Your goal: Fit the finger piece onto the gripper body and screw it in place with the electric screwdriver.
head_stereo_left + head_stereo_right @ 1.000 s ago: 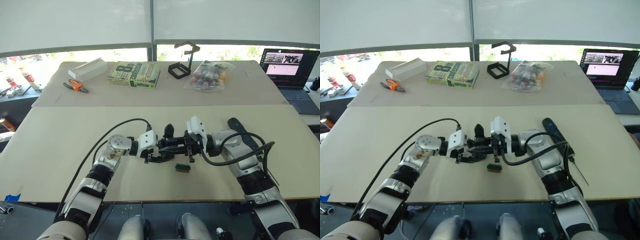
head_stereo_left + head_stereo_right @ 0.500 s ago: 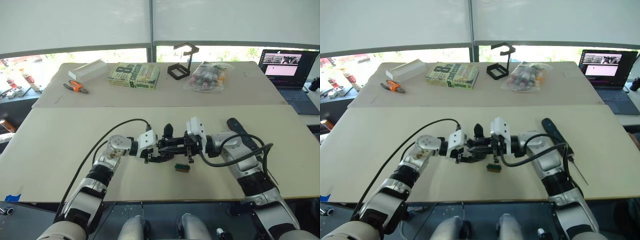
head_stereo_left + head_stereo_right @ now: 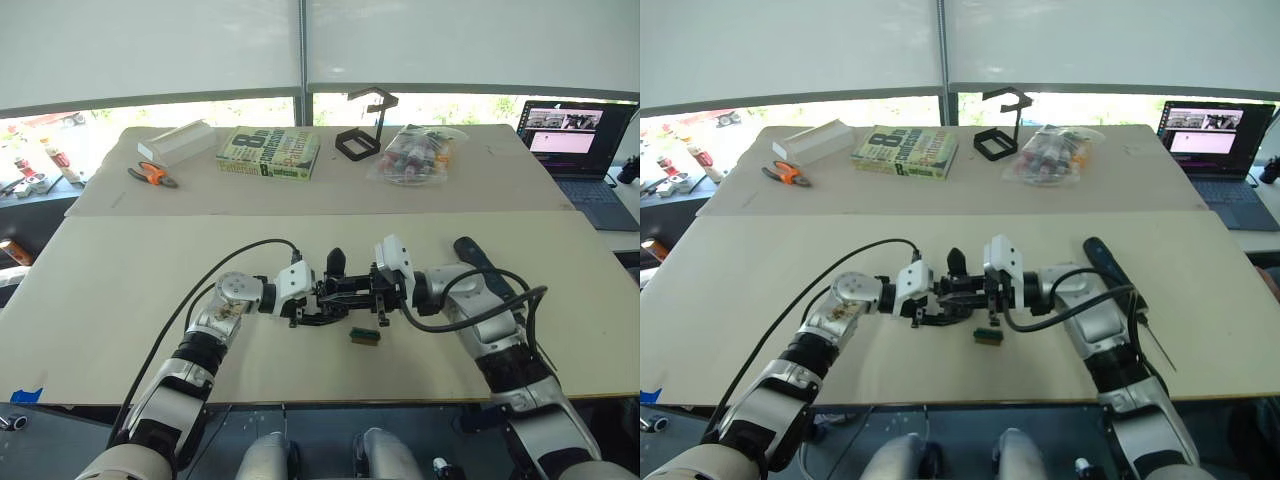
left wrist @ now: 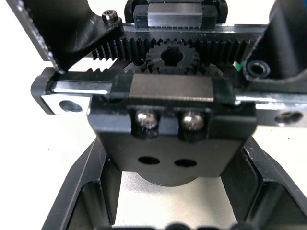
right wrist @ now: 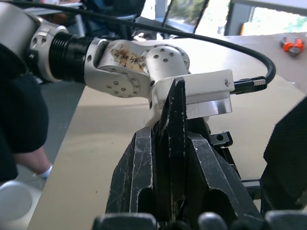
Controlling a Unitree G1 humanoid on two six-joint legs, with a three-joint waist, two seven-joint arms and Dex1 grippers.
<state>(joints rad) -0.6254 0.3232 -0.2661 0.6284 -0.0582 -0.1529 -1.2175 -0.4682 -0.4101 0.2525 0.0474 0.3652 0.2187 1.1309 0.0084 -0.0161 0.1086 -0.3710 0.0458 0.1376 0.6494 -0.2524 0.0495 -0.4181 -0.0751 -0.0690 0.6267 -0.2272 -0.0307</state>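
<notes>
Both grippers meet mid-table: left gripper (image 3: 318, 304) clamps the gripper body (image 4: 171, 103), right gripper (image 5: 173, 158) pinches the finger piece (image 5: 174, 127) against it. The screwdriver (image 3: 478, 262) lies by the right forearm. The book (image 3: 268, 151) at the back shows a big "8".

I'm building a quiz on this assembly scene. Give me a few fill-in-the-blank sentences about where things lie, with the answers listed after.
1. The electric screwdriver lies on the table beside the robot's ____ arm.
2. The small green-and-brown block lies on the ____.
3. The right gripper is shut on the ____ piece.
4. On the far table, the orange-handled pliers lie next to the white ____.

Missing words: right; table; finger; box
</notes>
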